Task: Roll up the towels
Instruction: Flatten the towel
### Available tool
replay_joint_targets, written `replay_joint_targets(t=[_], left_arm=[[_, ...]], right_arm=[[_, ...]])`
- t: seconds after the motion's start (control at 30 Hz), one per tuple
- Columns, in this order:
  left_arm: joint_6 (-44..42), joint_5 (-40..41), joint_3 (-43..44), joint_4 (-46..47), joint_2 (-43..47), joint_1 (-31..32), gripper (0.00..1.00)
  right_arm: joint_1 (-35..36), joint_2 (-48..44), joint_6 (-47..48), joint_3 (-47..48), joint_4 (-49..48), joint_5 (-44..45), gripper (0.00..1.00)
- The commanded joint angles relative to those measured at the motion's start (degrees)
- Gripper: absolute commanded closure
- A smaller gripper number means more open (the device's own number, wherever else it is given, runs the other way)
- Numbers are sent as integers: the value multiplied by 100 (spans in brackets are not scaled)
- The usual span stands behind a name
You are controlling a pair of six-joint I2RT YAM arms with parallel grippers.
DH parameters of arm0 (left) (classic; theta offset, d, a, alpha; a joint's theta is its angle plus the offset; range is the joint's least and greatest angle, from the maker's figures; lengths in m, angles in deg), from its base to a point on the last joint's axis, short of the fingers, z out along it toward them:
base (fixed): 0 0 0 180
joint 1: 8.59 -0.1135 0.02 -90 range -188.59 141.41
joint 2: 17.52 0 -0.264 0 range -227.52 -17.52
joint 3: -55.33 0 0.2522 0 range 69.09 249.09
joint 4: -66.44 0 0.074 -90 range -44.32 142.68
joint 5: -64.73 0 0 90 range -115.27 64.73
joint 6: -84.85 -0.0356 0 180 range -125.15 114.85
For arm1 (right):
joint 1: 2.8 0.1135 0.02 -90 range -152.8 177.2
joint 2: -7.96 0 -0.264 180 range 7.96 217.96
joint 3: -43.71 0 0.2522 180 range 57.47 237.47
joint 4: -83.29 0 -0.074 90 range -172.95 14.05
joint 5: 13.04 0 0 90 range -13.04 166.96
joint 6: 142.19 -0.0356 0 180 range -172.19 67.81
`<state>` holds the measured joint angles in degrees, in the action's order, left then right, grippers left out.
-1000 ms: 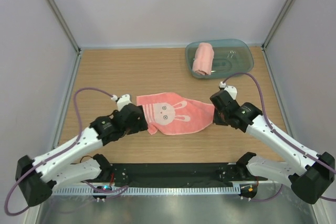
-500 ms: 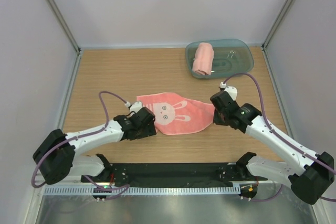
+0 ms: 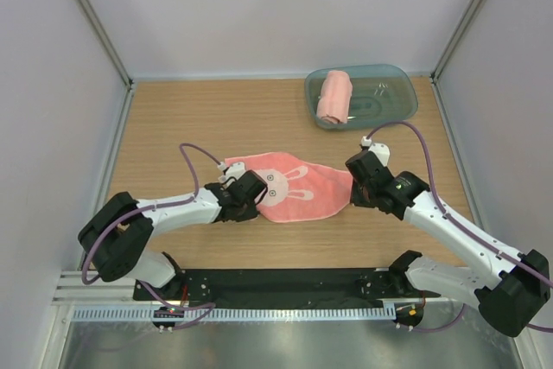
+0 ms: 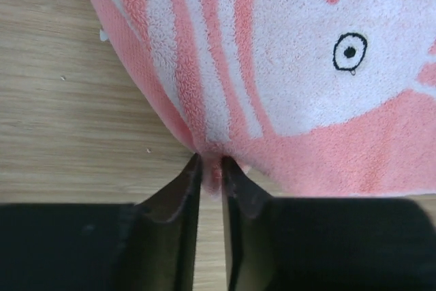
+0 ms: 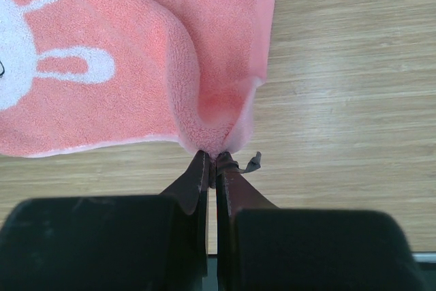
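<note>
A: Entry: where do the towels stand?

B: The rolled towel (image 3: 334, 97) lies in the tub (image 3: 399, 85), upper right of the top view; the bunny towel (image 3: 294, 192) lies flat on the table (image 3: 173, 118), centre of frame, not yet rolled.

A: Grippers?

B: The left gripper (image 4: 211, 165) is clamped on a small pinch of the striped end, lower centre of its wrist view; the right gripper (image 5: 212, 160) is closed tight on a puckered fold at the opposite end; beside its jaws sits what may be a label tab (image 5: 251, 163), too small to be sure.

A: Step in hand?

B: Judged: squaring and tensioning the cloth before the roll; both holds are thin, only an edge's worth of terry.

A: Notes for doing it well?

B: Draw the ends apart evenly and low to the wood; no jerk, since terry could slip from so shallow a bite; take out the pucker at the right end first; keep the long edges parallel, or the roll would likely cone.
</note>
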<state>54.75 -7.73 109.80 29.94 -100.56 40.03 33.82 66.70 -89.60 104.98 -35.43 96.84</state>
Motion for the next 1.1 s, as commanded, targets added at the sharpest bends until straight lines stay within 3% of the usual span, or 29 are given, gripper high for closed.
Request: replay_joint_targets(t=[0.0,0.1,0.2,0.4,0.6,0.77,1.0,1.07], left_arm=[[-13,-110,-2,-11,-256,16,85],[-110,-102,7,-63,-282,16,100],[-171,-14,7,-230,-151,16,100],[-277,531,42,-1389,1113,7,100],[-357,338,-19,-2574,2667,-134,100],[74,233,-133,-3053,3575,-116,100],[978,232,-440,-3500,4322,-133,100],[1085,171,-572,-3501,4559,-125,100]], right_arm=[[-32,-38,49,13,-218,34,99],[-32,14,67,-4,-270,25,99],[-50,67,76,-31,-323,-1,99],[-111,173,41,-127,-428,-63,99],[-761,357,50,-610,-859,-1081,99],[-797,50,-258,-997,-973,-1486,97],[-779,-91,-434,-1682,-1088,-1917,80],[-744,-143,-530,-1797,-1184,-2286,61]])
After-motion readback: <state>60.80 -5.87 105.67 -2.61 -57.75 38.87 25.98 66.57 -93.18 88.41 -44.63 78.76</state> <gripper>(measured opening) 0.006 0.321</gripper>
